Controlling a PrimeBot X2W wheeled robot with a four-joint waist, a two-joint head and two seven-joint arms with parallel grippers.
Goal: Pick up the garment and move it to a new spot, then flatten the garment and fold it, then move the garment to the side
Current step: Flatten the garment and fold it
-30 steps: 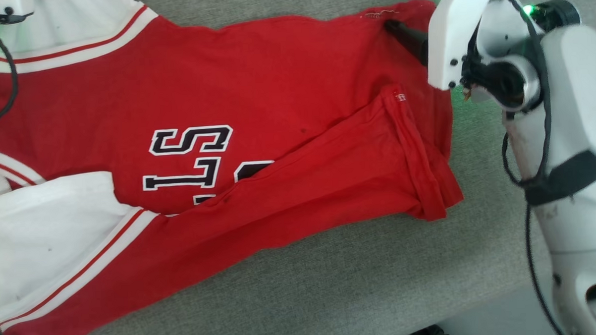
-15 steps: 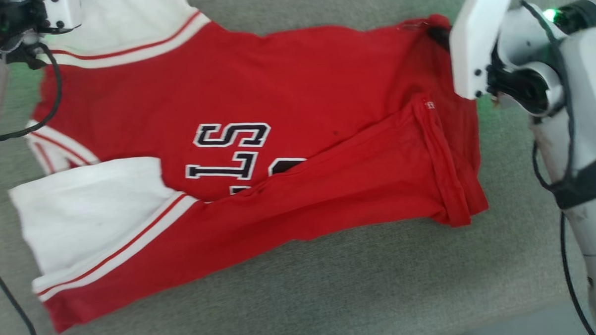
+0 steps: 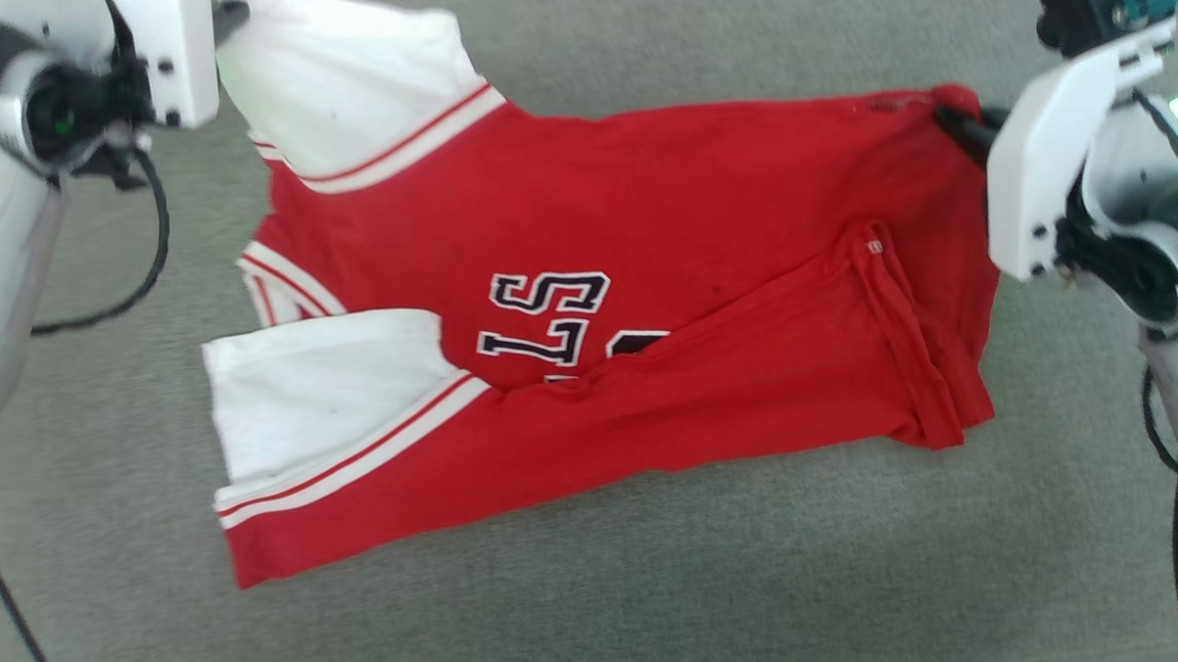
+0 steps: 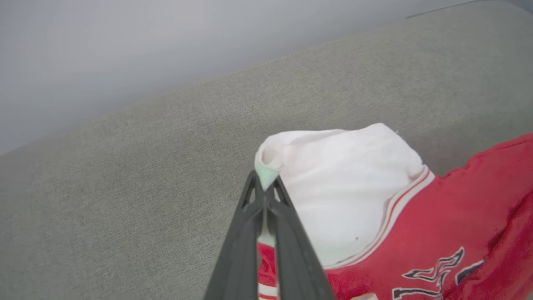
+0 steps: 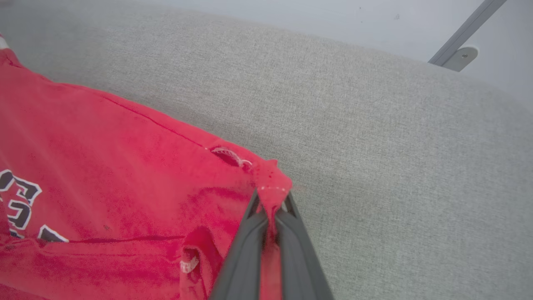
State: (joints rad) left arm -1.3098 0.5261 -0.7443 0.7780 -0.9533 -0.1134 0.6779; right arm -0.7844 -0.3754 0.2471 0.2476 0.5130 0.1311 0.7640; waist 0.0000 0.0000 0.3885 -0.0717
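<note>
Red and white soft cloth made up the garment (image 3: pixel 643 202). It lay spread the long way across the grey tabletop (image 3: pixel 657 583). It looked light and floppy, so it would sag and bunch if held in the middle. Corners and hems looked like the best places to hold.

On the left, the left gripper (image 4: pixel 264 183) had its jaws pinched tight on the tip of the far white sleeve (image 3: pixel 345 75), holding it up a little. The other white sleeve (image 3: pixel 317 389) lay flat nearer the front. In the middle, the near side of the red body was folded over part of the black-and-white print (image 3: pixel 549 318). On the right, the right gripper (image 5: pixel 270 198) had its jaws squeezed shut on the far hem corner (image 3: pixel 948 98).

With both far ends held, a gentle pull apart should keep the cloth smooth. Bare tabletop showed in front and on both sides, so there was room to drag or fold. The far edge (image 4: pixel 208 81) was not far behind, so cloth pulled that way could slip off.
</note>
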